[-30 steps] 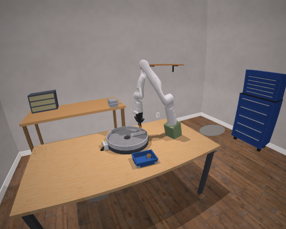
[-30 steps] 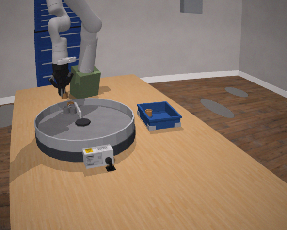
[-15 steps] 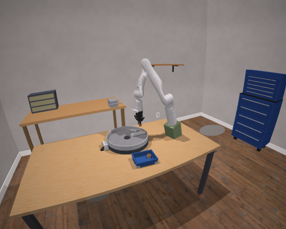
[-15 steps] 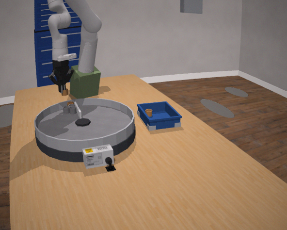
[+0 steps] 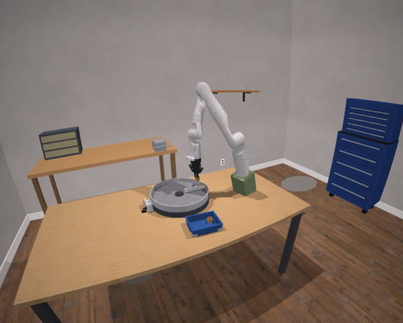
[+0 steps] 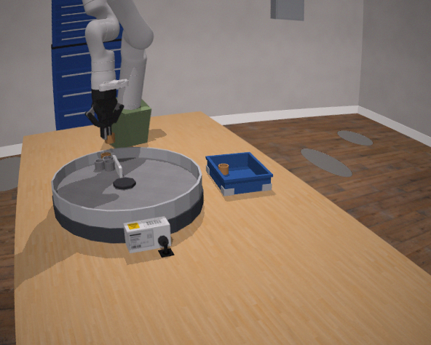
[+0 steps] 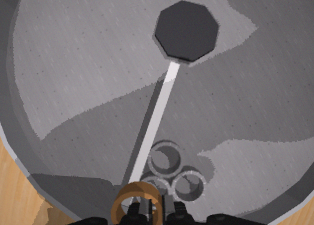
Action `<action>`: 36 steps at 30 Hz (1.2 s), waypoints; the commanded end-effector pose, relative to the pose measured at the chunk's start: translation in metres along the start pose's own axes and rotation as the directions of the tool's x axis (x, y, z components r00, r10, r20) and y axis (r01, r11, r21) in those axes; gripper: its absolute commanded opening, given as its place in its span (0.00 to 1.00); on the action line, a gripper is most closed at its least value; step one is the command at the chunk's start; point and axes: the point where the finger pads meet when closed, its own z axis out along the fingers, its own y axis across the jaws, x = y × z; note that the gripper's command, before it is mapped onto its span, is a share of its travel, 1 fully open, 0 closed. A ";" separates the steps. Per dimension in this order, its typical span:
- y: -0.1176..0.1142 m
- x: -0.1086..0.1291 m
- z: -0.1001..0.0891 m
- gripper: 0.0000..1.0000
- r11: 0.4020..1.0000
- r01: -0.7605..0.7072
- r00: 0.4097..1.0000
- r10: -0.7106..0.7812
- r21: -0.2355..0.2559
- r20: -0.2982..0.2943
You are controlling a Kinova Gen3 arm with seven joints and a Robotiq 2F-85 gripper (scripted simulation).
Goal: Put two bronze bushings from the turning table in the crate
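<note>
My gripper (image 6: pixel 107 134) is shut on a bronze bushing (image 6: pixel 111 138) and holds it a little above the far rim of the grey turning table (image 6: pixel 126 189). The wrist view shows this bushing (image 7: pixel 136 211) as a bronze ring at my fingers. Another bronze bushing (image 6: pixel 105 154) stands on the table just below, beside three grey bushings (image 6: pixel 103 164) next to the white radial bar (image 6: pixel 118 169). The blue crate (image 6: pixel 239 173) stands right of the table and holds one upright bronze bushing (image 6: pixel 223 169). In the top view the gripper (image 5: pixel 196 174) hangs over the turning table (image 5: pixel 179 196), behind the crate (image 5: pixel 204 223).
A white control box (image 6: pixel 146 234) sits against the table's front rim. The arm's green base block (image 6: pixel 132 124) stands just behind the turning table. A side bench (image 5: pixel 101 156) and a blue tool cabinet (image 5: pixel 366 152) stand away from the workbench.
</note>
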 end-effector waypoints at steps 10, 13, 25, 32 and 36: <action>-0.019 0.021 0.000 0.00 1.000 0.027 1.000 -0.027 -0.005 0.003; -0.040 0.045 0.000 0.00 1.000 0.027 1.000 -0.027 -0.005 0.004; -0.040 0.045 0.000 0.00 1.000 0.027 1.000 -0.027 -0.005 0.004; -0.074 0.084 0.000 0.00 1.000 0.024 1.000 -0.024 -0.006 0.003; -0.074 0.084 0.000 0.00 1.000 0.024 1.000 -0.024 -0.006 0.003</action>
